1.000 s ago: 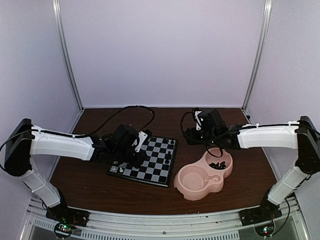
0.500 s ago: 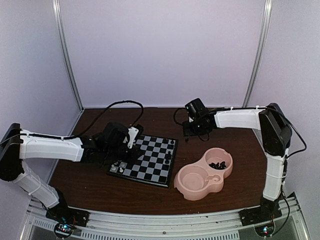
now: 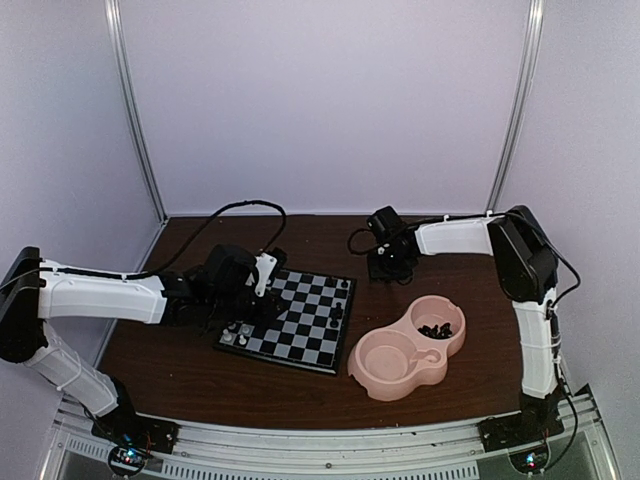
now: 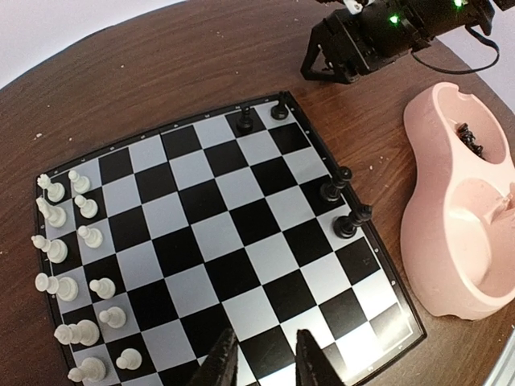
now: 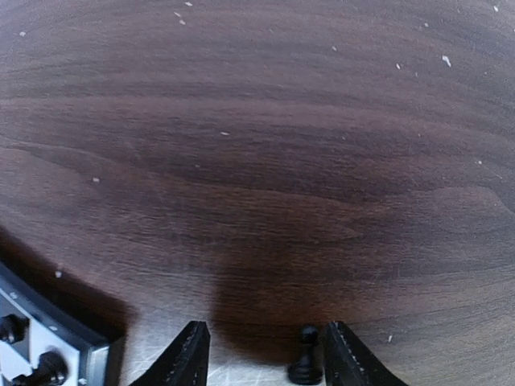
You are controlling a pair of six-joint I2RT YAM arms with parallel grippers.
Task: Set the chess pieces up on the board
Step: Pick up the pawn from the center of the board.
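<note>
Ahead of our empty, slightly parted left jaws, the small checkered chessboard [image 4: 233, 241] carries twelve white plastic chessmen [image 4: 90, 236] and four black ones [image 4: 334, 186]. Our right jaws stand apart, flanking another black pawn [image 5: 306, 358].

The pink plastic double-bowl dish [image 4: 426, 201] is cut off by the edge — the tiny black pieces [image 4: 471, 138] inside are blurred.

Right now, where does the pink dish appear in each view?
Top external: pink dish lower right of centre, right of the board.
Left wrist: at the right edge.
Right wrist: not in it.
Shared landmark: the board, whose corner shows at the bottom left of the right wrist view.
</note>
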